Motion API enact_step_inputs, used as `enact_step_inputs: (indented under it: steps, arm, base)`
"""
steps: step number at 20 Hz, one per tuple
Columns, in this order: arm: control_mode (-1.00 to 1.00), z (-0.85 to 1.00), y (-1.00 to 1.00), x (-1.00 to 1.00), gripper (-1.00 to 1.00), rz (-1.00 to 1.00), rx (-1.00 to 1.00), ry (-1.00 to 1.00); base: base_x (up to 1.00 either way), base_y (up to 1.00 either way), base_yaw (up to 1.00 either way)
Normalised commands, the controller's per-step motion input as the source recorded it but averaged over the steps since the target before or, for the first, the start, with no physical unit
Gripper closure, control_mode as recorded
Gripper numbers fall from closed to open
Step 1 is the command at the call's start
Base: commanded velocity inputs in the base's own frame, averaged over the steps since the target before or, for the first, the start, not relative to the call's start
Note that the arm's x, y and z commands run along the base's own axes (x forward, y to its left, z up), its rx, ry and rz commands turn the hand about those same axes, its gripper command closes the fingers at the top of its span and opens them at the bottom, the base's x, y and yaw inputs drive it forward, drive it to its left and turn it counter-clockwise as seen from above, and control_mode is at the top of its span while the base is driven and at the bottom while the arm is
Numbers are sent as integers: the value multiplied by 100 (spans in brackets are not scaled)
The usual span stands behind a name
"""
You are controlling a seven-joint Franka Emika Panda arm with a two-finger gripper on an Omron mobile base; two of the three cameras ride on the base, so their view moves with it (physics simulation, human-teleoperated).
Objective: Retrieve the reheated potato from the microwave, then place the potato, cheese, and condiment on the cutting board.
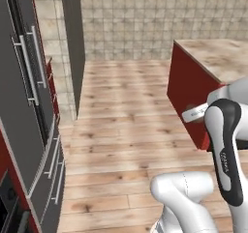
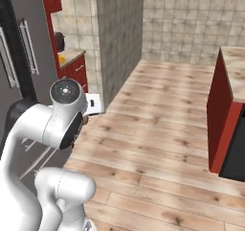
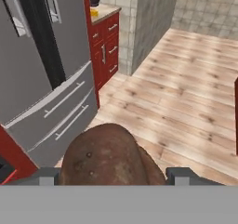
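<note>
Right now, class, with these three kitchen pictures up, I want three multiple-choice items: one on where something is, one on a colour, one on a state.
1. Where is the potato?
A. Between the pincer fingertips
B. On the wooden floor
C. On the island top

2. What colour are the cabinet drawers beside the grey fridge?
A. White
B. Red
C. Blue

3. How do the fridge's doors stand?
A. Wide open
C. Removed
B. Shut

Answers:
1 A: in the hand view the brown lump sits between the two dark tips.
2 B: the drawer fronts under the counter are red.
3 B: the grey panels sit flush, handles in line.
</note>
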Motion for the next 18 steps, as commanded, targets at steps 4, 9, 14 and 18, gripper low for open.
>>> enact_step_inputs:
  steps: [4, 9, 14, 18]
  arm:
    - [100, 0, 0, 0, 100, 0, 0, 0]
    - [100, 0, 0, 0, 100, 0, 0, 0]
    - [100, 0, 0, 0, 100, 0, 0, 0]
    - [100, 0, 0, 0, 100, 0, 0, 0]
  base:
    - [78, 0, -11]
    - [80, 0, -8]
    - [80, 0, -8]
    - [82, 0, -5]
